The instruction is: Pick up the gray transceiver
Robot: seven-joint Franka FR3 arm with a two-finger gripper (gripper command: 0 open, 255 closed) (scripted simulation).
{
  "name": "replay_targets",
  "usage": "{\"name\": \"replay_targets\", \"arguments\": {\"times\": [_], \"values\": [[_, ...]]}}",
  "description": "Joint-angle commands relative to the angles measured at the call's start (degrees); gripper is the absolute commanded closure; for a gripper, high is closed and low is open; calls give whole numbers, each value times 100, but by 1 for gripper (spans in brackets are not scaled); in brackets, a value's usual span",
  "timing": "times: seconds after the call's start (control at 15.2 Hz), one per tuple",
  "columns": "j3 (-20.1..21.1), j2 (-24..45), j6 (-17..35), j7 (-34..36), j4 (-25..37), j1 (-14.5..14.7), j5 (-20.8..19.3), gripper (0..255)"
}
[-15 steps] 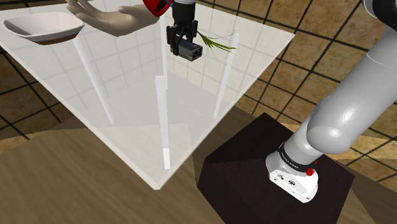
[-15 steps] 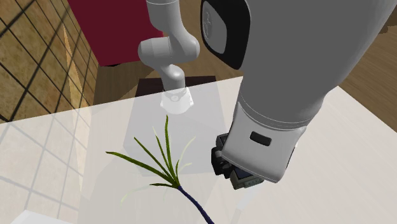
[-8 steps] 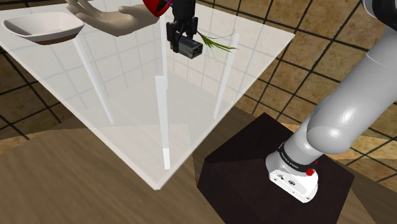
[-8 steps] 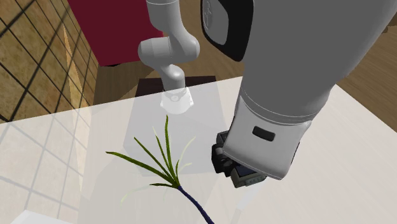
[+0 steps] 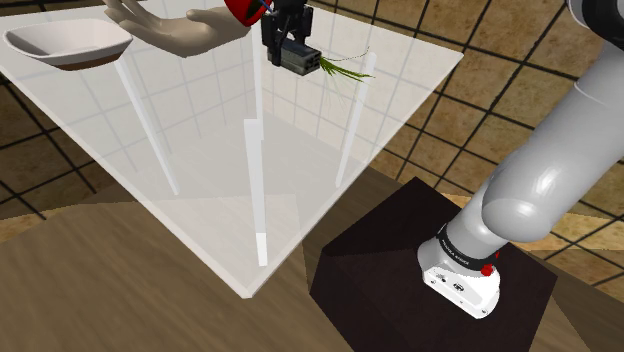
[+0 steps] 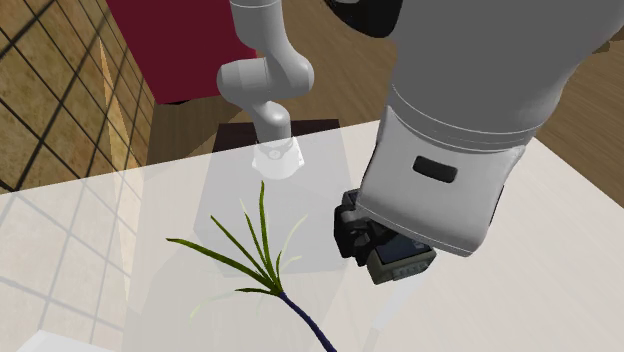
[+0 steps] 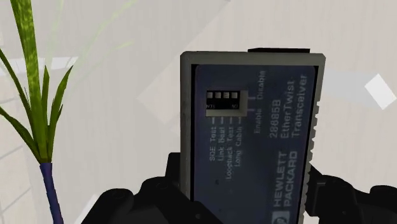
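The gray transceiver (image 7: 254,133), a grey box with a dark blue label panel, sits clasped between my black fingers (image 7: 153,197), held above the glass table. In the shoulder view my gripper (image 5: 285,45) is shut on the transceiver (image 5: 300,60) near the table's far side, clear of the glass. From the second exterior view the transceiver (image 6: 400,262) pokes out under my white wrist, hanging over the tabletop beside the green plant.
A green spiky plant with a blue stem (image 6: 250,260) lies on the glass table (image 5: 200,150) next to the gripper. A white bowl (image 5: 68,42) and a beige hand-shaped object (image 5: 175,30) sit at the far left. My dark stand (image 5: 430,280) is at lower right.
The gripper has risen with the transceiver clasped in it, moving up in the shoulder view and away from the glass. Nothing else has moved.
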Motion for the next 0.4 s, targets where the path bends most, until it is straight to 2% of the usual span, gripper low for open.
{"name": "replay_targets", "arguments": {"times": [0.0,0.33], "values": [[8,10,-179,16,188,8,-3,255],[11,59,-436,23,493,12,-12,255]]}}
